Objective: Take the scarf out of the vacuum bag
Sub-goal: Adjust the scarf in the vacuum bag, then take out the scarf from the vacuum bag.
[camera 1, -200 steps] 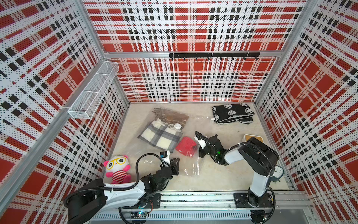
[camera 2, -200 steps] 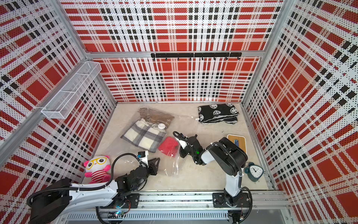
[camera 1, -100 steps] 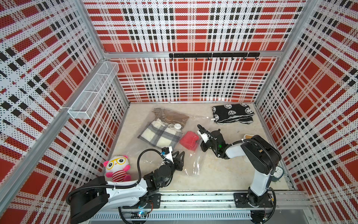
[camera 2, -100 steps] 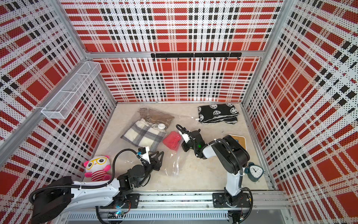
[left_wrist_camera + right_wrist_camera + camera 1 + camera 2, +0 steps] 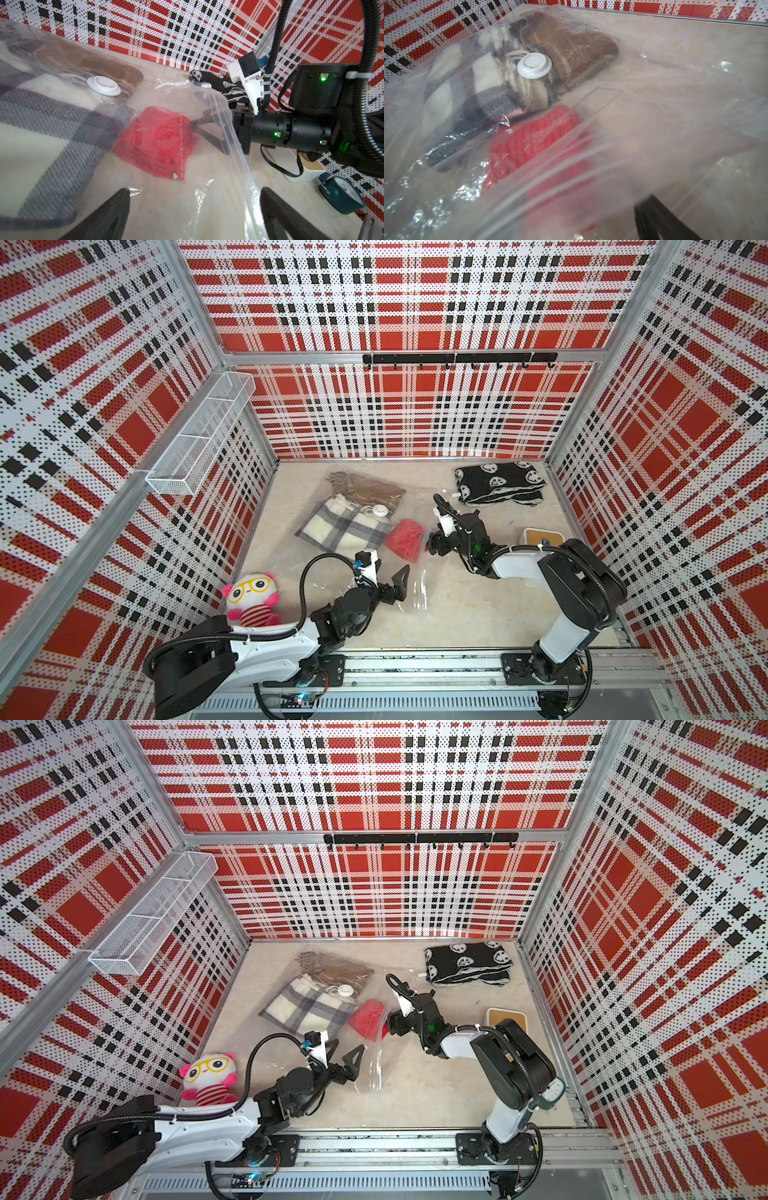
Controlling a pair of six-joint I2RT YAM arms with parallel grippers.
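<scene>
Left claw [image 5: 345, 1050] spread wide above vacuum bag [image 5: 187, 199], right claw [image 5: 194, 125] parted, blurred behind its film beside red scarf [image 5: 158, 141]

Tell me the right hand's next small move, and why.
Probably ease the right hand forward and shut it on the red scarf: its jaws stand open at the mouth of the vacuum bag, the scarf lies just inside beside them, and nothing is gripped.

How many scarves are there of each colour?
Brown scarf: 1
Grey and cream check scarf: 1
Red scarf: 1
Black and white scarf: 1
Total: 4
</scene>
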